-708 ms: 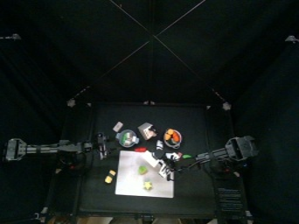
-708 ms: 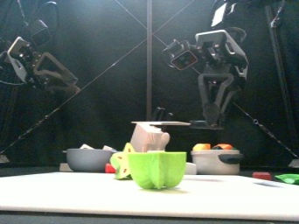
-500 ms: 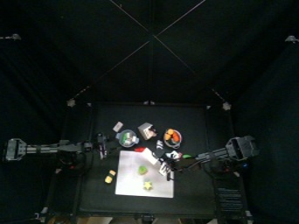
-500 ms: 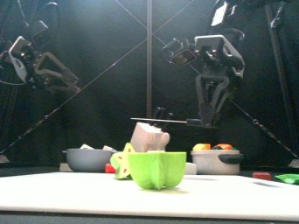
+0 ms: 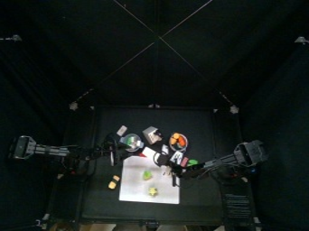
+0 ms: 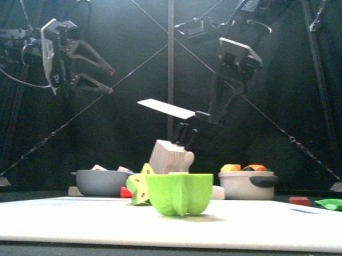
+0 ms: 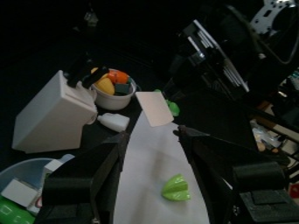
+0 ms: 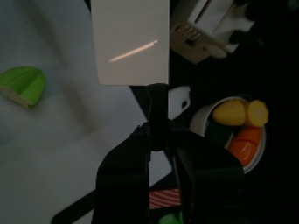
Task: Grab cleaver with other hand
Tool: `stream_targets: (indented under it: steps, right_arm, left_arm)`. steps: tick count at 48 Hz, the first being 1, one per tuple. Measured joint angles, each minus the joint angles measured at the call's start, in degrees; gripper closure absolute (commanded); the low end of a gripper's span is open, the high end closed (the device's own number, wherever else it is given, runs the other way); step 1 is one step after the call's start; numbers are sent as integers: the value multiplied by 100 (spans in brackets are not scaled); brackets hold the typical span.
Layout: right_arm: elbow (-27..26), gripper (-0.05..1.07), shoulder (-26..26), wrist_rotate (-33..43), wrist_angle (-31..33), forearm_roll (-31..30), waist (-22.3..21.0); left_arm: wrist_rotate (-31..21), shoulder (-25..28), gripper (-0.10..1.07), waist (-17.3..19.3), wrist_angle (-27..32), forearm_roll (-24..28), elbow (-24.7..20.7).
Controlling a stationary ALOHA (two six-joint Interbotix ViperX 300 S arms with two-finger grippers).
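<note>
Front view shows your right gripper [image 6: 195,119] pinching the cleaver [image 6: 164,108] handle aloft; misjudge the open left gripper's [image 7: 149,156] approach and it drops.

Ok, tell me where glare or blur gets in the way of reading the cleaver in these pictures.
Right wrist view: a bright streak of glare crosses the pale rectangular cleaver blade, held by the right gripper. Front view: the blade reads cleanly against black curtains. Top view: it is too small to make out. Left wrist view: the left gripper is dim and soft.
</note>
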Motion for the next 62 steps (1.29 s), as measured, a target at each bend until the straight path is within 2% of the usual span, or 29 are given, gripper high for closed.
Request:
stream_targets:
  steps: [10,19,23,30,36,51,57,62]
  right_arm:
    - [-53,61,62,0,202,-281,97]
    - [-158,61,220,-35,246,-466,141]
    - [-237,61,255,-62,299,-563,158]
    - [-360,61,334,-70,343,-694,176]
    - [-422,61,404,-79,352,-756,211]
    - [-448,61,457,-79,413,-773,264]
    - [-448,61,457,-79,431,-782,264]
    - [-448,61,457,-79,439,-782,264]
  left_arm:
    - [-79,105,10,-44,-316,-9,-79]
    - [-554,211,10,-97,-606,237,-79]
    - [-817,299,10,-97,-668,510,-88]
    - [-1450,527,10,-105,-773,1336,-176]
    - [-2118,729,10,-79,-905,1881,-237]
    - [-3665,1160,13,387,-1450,2936,-237]
    - [-4025,1310,19,510,-1494,3270,-246]
    - [-4192,1424,30,615,-1503,3428,-290]
